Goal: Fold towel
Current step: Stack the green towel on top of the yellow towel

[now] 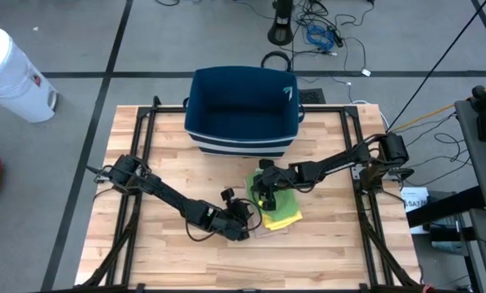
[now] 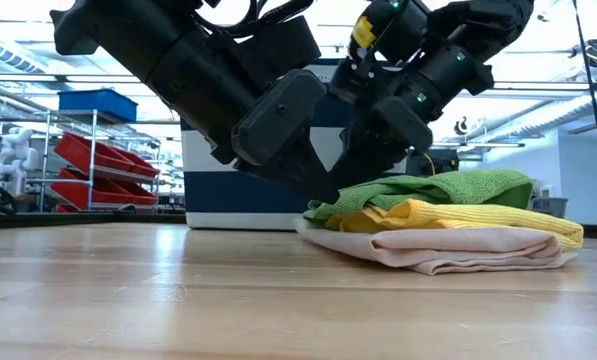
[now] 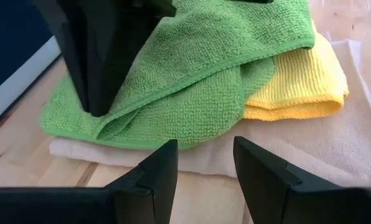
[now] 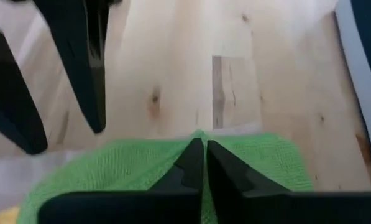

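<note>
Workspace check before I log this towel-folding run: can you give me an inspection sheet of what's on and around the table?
Surface: wooden table, slatted, bare around the stack.
Job's things: green towel on top of a yellow towel and a beige towel, stacked.
Clutter: navy bin at the table's far edge.
Grippers: right gripper shut on the green towel's edge; left gripper open, low beside the stack.
Cables: loose cables on the floor behind the table.
Surroundings: white container on the floor; shelving with red bins in the room behind.
</note>
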Robot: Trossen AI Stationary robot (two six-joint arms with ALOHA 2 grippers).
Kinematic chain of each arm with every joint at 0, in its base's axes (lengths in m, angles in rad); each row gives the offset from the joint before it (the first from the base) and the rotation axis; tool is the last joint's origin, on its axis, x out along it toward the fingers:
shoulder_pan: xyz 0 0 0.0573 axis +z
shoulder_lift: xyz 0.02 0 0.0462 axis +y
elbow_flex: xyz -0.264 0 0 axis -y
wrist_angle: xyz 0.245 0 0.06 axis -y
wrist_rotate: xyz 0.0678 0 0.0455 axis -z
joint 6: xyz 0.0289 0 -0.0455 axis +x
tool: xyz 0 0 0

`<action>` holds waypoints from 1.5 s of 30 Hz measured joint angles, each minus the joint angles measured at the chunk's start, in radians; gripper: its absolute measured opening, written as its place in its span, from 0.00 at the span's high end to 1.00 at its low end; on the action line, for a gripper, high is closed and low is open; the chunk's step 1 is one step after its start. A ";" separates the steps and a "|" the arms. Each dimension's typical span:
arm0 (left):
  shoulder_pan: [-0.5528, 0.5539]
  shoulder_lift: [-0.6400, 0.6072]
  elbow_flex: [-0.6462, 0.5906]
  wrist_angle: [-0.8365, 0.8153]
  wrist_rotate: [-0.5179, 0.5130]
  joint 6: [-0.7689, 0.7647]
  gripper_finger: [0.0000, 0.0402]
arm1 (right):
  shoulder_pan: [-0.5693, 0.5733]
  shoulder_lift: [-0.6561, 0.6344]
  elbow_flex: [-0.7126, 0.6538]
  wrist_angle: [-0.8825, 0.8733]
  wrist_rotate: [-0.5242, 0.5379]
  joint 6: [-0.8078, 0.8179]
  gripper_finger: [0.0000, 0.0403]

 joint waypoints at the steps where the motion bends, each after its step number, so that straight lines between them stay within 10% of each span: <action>1: 0.000 0.000 0.000 0.000 0.000 0.000 0.59 | 0.000 0.000 0.000 -0.008 -0.002 -0.010 0.98; 18: -0.002 0.000 0.000 0.004 0.005 -0.001 0.59 | 0.013 -0.002 0.001 -0.004 -0.027 0.012 0.41; 36: -0.002 0.000 0.000 0.005 0.007 -0.019 0.59 | 0.001 0.031 0.092 -0.133 0.020 -0.018 0.97; 45: -0.003 0.000 0.000 0.005 0.022 -0.020 0.59 | 0.018 0.031 0.100 -0.134 0.018 -0.017 0.87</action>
